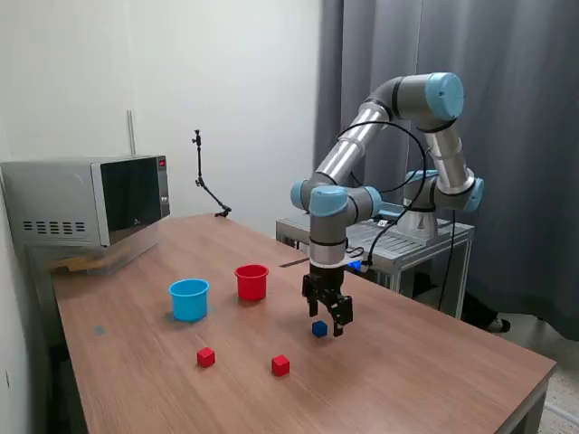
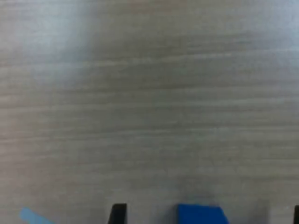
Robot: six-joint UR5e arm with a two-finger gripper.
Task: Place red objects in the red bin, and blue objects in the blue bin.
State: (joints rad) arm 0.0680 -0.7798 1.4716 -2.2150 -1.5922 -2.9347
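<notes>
- Nearest the exterior camera lie two red cubes on the wooden table [image 1: 434, 362]: one red cube [image 1: 280, 365] toward the front middle, the other red cube [image 1: 206, 357] to the exterior view's left of it, the two well apart
- Behind them the gripper [image 1: 327, 318] hangs low over the tabletop, pointing straight down from the grey arm with its light blue joint caps
- A blue cube [image 1: 319, 329] sits on the table right at the fingertips; in the wrist view the blue cube [image 2: 202, 214] shows at the picture's edge, between the two dark fingers, clear of both
- The jaws stand apart around the cube, not closed on it as far as the blurred wrist view shows
- Only this one blue cube can be seen
- The red cup [image 1: 251, 282] stands upright farther back, and the light blue cup [image 1: 189, 299] stands upright near it on the exterior view's left; the cups do not touch
- What the cups hold cannot be told from here
- A microwave [image 1: 86, 201] sits at the far corner on the exterior view's left
</notes>
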